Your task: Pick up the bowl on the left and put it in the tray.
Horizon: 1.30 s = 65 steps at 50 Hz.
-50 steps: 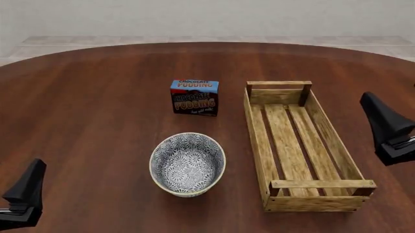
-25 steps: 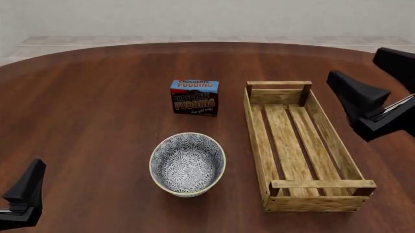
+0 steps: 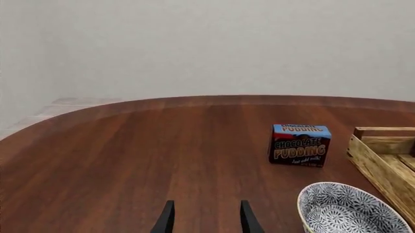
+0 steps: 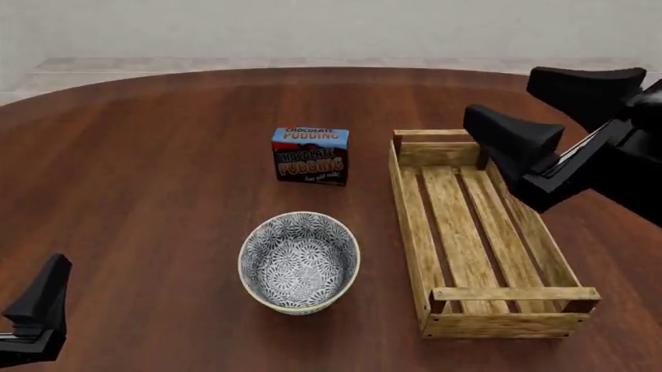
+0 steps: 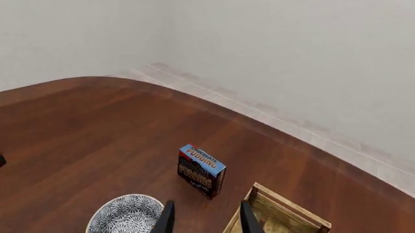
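The bowl (image 4: 299, 262) is seen upright, mouth up, on the table (image 4: 155, 170), near and left of the tray (image 4: 478, 232), whose long axis runs near to far. The right gripper (image 4: 548, 116) is raised over the tray's far end, fingers parted, empty. The left gripper (image 4: 36, 318) sits near-left, fingers parted, empty.

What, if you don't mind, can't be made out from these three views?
- Left claw: left wrist view's edge cuts off all but the tips; front view shows only a dark piece at the corner.
- Bowl: same edge crops its near side.
- Tray: mostly out of the right wrist view.
- Pudding box: small print unreadable.
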Tool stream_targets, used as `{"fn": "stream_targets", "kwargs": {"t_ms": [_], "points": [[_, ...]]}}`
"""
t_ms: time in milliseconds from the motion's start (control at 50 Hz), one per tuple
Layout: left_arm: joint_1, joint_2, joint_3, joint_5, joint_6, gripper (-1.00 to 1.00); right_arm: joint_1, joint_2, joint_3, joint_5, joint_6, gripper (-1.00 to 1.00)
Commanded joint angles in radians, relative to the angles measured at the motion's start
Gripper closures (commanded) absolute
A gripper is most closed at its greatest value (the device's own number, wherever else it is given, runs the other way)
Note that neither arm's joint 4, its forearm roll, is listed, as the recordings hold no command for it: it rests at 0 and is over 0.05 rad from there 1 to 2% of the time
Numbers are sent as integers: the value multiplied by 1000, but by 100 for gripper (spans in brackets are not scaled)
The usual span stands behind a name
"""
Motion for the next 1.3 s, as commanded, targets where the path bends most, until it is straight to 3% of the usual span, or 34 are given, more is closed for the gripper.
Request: {"fn": "stream_targets", "kwargs": {"t_ms": [20,400,520,920,1300], "points": [[3,0,0,1,-2,-100,52,52,-33,3,2,-100],[13,0,0,-3,2,-100,145,161,-48,-27,62,-100],[16,0,0,-4,3,-100,153,196,-48,-45,48,-100],[20,0,0,-2,4,-100,233,341,-65,-80,86,-100],[22,0,0,1,5,-100,328,456,-103,-73,165,-100]]}}
